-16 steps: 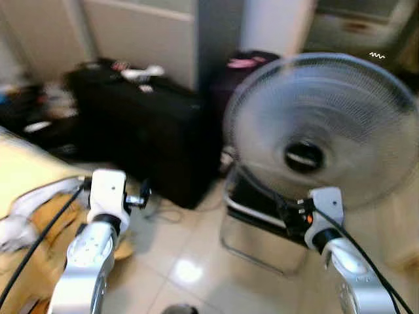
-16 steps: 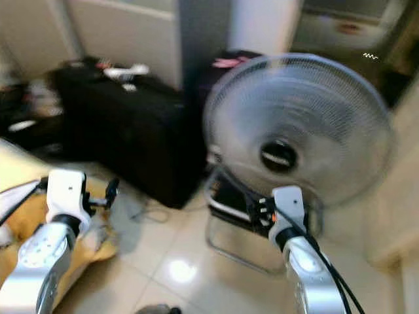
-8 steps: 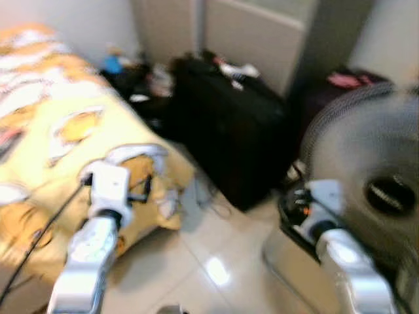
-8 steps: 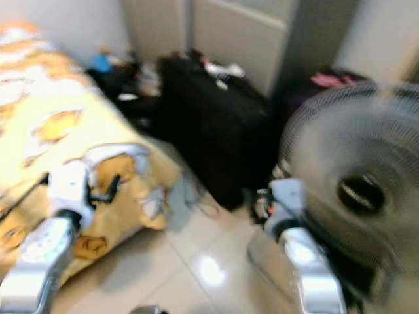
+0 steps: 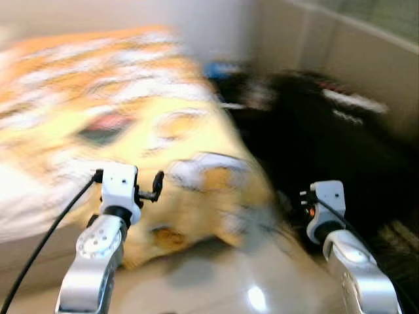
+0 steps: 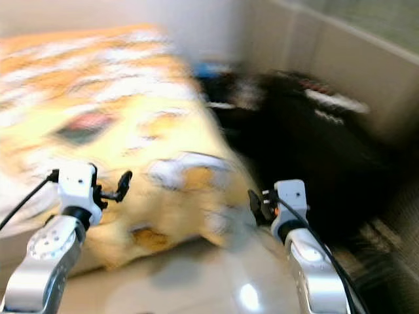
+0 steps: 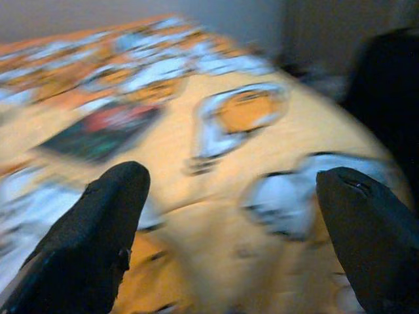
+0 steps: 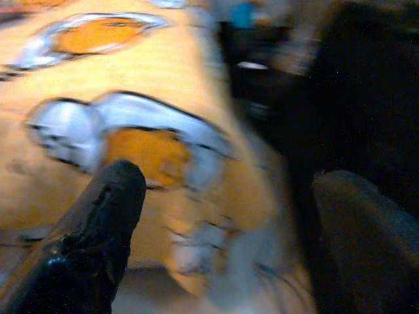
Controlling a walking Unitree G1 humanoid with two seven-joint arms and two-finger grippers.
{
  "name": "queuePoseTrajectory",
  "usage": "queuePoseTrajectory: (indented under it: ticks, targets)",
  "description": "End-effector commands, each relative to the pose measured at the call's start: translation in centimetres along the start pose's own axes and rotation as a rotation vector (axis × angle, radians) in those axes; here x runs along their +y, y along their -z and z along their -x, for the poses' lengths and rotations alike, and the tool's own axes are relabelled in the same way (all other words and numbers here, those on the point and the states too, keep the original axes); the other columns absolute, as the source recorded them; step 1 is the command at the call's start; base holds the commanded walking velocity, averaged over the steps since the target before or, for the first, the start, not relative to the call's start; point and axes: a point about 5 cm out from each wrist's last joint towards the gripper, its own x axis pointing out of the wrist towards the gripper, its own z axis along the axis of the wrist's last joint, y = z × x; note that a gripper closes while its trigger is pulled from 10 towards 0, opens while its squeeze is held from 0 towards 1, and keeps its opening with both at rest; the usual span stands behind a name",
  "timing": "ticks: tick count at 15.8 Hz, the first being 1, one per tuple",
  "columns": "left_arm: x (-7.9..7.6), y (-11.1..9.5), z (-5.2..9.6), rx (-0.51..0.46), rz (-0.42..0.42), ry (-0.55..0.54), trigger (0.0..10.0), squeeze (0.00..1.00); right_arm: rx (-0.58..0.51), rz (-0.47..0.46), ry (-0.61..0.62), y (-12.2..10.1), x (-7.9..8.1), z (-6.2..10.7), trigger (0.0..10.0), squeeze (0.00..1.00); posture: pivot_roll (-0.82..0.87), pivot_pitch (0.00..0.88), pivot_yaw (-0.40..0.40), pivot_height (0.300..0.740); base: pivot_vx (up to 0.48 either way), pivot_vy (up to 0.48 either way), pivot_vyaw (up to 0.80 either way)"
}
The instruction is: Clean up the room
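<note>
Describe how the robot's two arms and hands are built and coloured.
Both arms are silver metal tubes ending in a white, boxy wrist block. A black cable runs along each arm. The left hand and the right hand each have two long black fingers with rounded tips. The right wrist carries a small orange-red mark beside black fittings. Motion blur hides finer detail.

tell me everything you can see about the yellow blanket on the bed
The yellow blanket is a soft-looking fabric cover, yellow with orange, white and dark printed patches that are too blurred to read. It lies spread over the bed, and its corner hangs down towards the shiny tiled floor. Dark luggage sits beside it on the robot's right. The left gripper and the right gripper, both open, point towards it from short of its edge, and neither touches it.
</note>
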Motion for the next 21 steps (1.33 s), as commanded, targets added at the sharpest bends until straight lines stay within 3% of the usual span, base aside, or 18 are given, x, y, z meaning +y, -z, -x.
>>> queuePoseTrajectory:
  ticks: [1,9,14,17,18,21]
  targets:
    - [0.3,0.2,0.3,0.009,-0.013,-0.009,10.0,0.00,-0.011,-0.007,-0.039,-0.3,0.9,-0.1,10.0,1.00,-0.04,0.000,0.022,0.740,0.296,0.000,0.80]
    - [0.1,0.1,-0.2,0.006,-0.036,0.000,10.0,0.00,-0.018,0.017,-0.062,-0.4,1.0,-0.5,10.0,1.00,-0.03,0.000,0.035,0.740,0.299,0.000,0.80]
    - [0.2,-0.2,-0.6,-0.002,-0.040,0.000,10.0,0.00,-0.074,0.020,-0.043,-1.5,0.6,-0.8,10.0,1.00,-0.02,0.000,0.034,0.740,0.325,0.000,0.16]
    - [0.5,-0.2,-0.6,0.000,-0.036,-0.003,10.0,0.00,-0.081,0.030,-0.080,-1.8,1.7,-0.9,10.0,1.00,-0.04,0.000,0.044,0.740,0.330,0.000,0.80]
    - [1.2,0.3,-0.4,0.014,-0.013,-0.020,10.0,0.00,-0.093,0.016,-0.092,-2.0,2.8,-1.2,10.0,1.00,-0.04,0.000,0.056,0.740,0.334,0.000,0.80]
    - [1.2,-0.1,-0.5,0.013,-0.030,0.001,10.0,0.00,-0.100,-0.044,-0.062,-2.4,3.0,-2.1,10.0,1.00,-0.01,0.000,0.058,0.740,0.331,0.000,0.80]
